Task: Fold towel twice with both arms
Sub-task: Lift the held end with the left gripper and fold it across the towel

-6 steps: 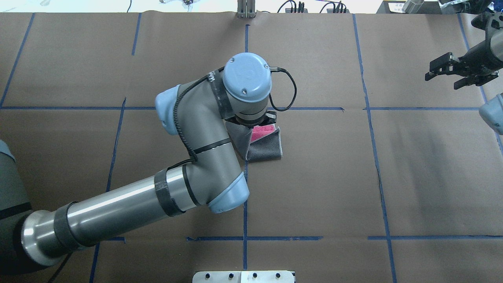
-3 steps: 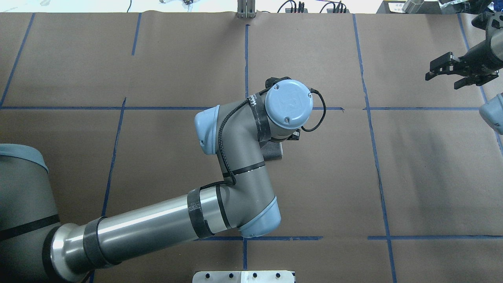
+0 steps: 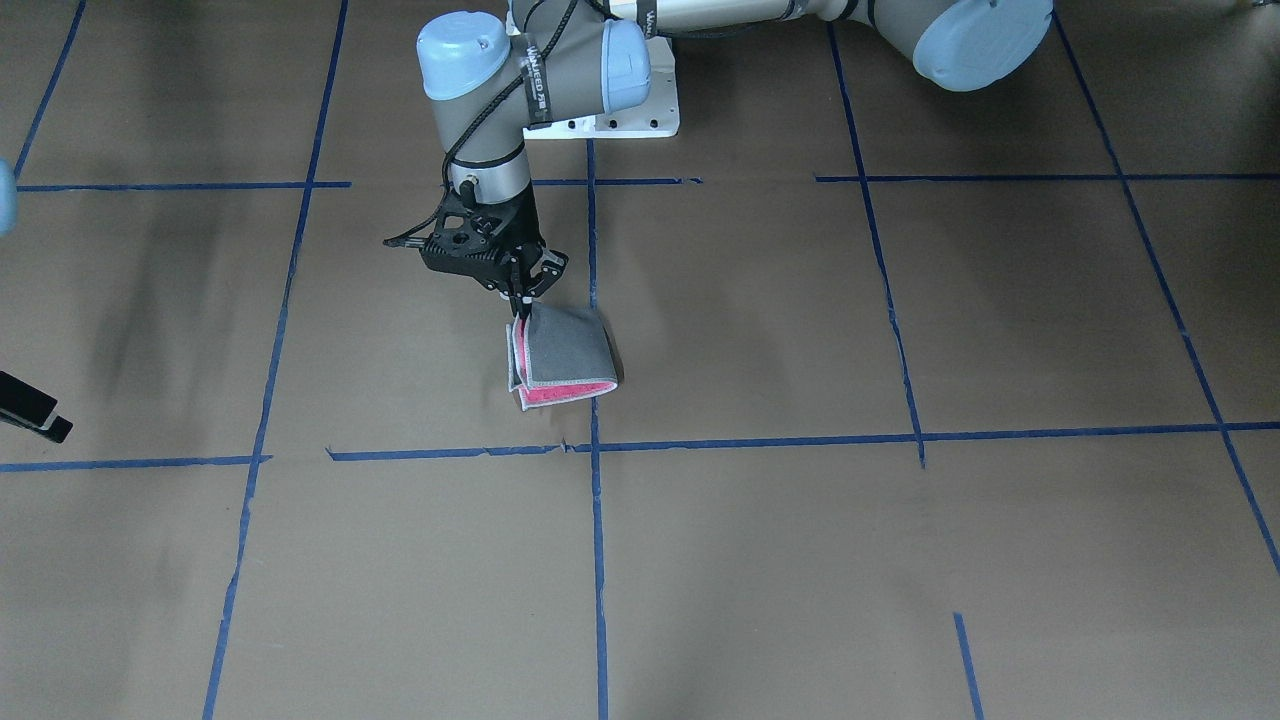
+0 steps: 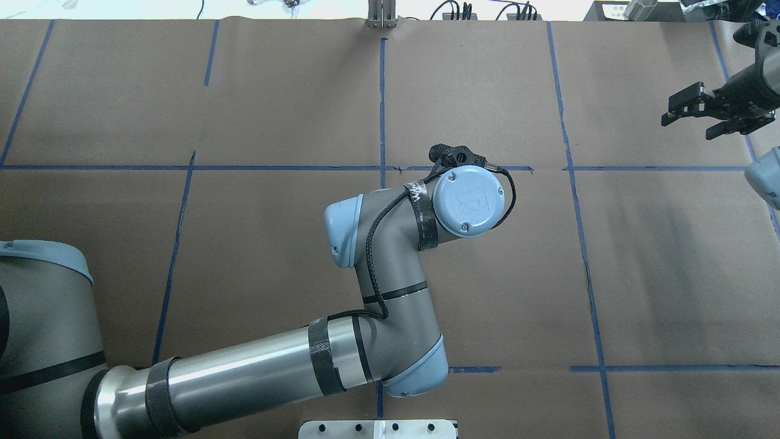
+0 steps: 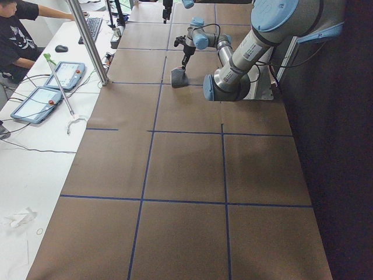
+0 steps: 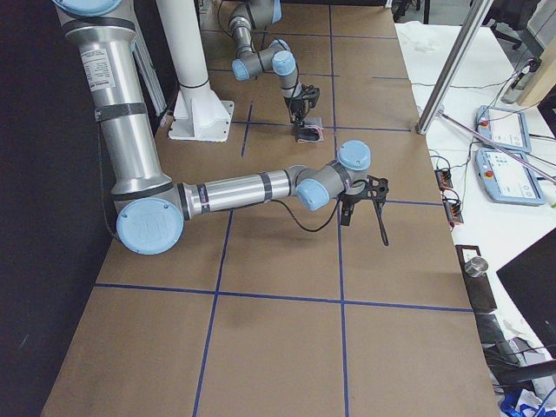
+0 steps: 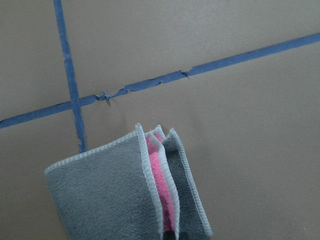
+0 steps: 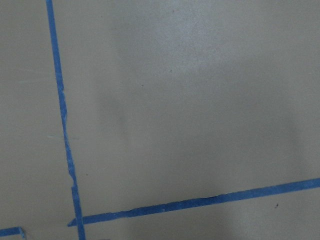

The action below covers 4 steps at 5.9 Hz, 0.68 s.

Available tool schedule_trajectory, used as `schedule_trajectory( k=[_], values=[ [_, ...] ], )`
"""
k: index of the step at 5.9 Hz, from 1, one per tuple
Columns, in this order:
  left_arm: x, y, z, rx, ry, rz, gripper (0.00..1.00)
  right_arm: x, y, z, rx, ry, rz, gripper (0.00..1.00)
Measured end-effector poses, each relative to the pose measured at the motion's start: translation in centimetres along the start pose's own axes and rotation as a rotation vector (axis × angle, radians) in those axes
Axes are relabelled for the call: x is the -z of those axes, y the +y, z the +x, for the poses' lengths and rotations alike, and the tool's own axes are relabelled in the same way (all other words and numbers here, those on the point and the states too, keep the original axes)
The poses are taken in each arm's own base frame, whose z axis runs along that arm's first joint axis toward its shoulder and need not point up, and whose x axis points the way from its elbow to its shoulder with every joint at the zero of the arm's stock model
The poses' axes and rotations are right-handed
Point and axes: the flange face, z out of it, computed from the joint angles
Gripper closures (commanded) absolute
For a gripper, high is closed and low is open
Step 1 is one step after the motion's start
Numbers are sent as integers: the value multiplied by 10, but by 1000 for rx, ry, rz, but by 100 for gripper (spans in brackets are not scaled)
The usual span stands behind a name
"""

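The towel (image 3: 565, 355) lies folded on the brown paper near the table's middle, grey outside with pink layers showing at its open edge. My left gripper (image 3: 521, 303) is shut on the towel's upper corner and holds that edge slightly raised. In the left wrist view the towel (image 7: 110, 195) shows stacked grey and pink layers with pale stitched edges. In the overhead view the left arm's wrist (image 4: 468, 201) hides the towel. My right gripper (image 4: 688, 124) is open and empty, far off at the table's right edge.
Blue tape lines (image 3: 595, 445) cross the brown paper into a grid. The white base plate (image 3: 640, 115) stands behind the left arm. A metal pole (image 5: 87, 41) and an operator's desk with tablets (image 5: 35, 99) border the far side.
My left arm swung right with the towel's edge, laying it over into a second fold. The towel went out of sight under the wrist. The right arm barely moved.
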Motion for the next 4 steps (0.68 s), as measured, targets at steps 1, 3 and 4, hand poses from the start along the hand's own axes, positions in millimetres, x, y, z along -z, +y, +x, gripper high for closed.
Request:
schedule_trajectory(
  k=[1, 3, 4],
  values=[
    [-6, 0, 0, -9, -6, 11, 100, 0, 0, 0, -1, 1, 0, 0],
    [-12, -1, 4, -41, 2, 21, 100, 0, 0, 1, -1, 1, 0, 0],
    [-12, 0, 10, -61, 14, 24, 93, 0, 0, 1, -2, 1, 0, 0]
  ],
)
